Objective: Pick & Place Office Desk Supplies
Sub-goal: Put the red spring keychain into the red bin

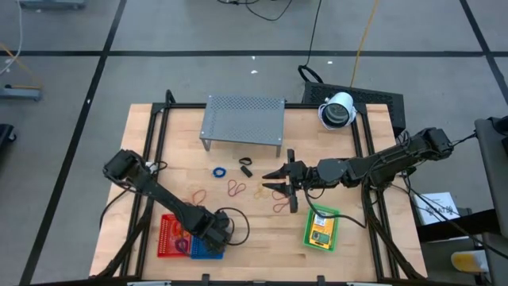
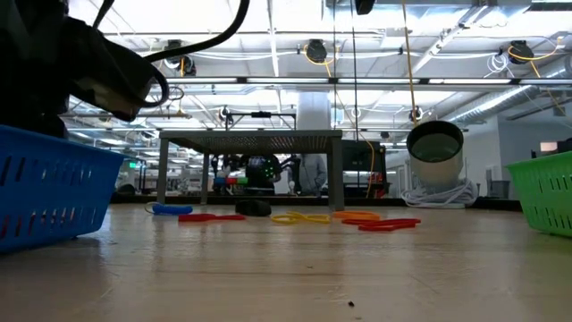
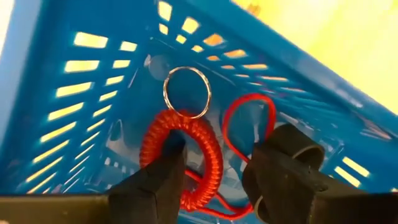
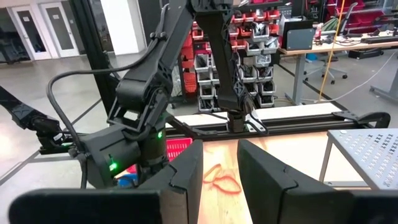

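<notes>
My left gripper (image 3: 230,140) is open inside the blue basket (image 1: 208,248). It stands over a red coiled loop (image 3: 205,140) with a metal ring (image 3: 186,92), and a thin red band (image 3: 249,109) lies beside them on the basket floor. My right gripper (image 1: 268,182) is open and level above the table's middle, pointing toward the left edge. A red band (image 4: 221,180) lies on the wood below its fingers. A blue ring (image 1: 218,171), a black clip (image 1: 245,165), and red (image 1: 236,188), orange (image 1: 196,192) and yellow (image 1: 264,191) bands lie flat nearby. My left gripper comes from above into the blue basket. One finger (image 3: 165,168) covers the rim of the red coiled loop (image 3: 155,134), and I cannot tell whether it touches. The coil lies flat on the basket floor.
A red basket (image 1: 168,236) stands next to the blue one at the near edge. A green basket (image 1: 308,237) near the right holds a yellow-orange packet (image 1: 321,230). The grey perforated shelf (image 1: 242,121) stands at the far side, with a white round device (image 1: 337,110) to its right.
</notes>
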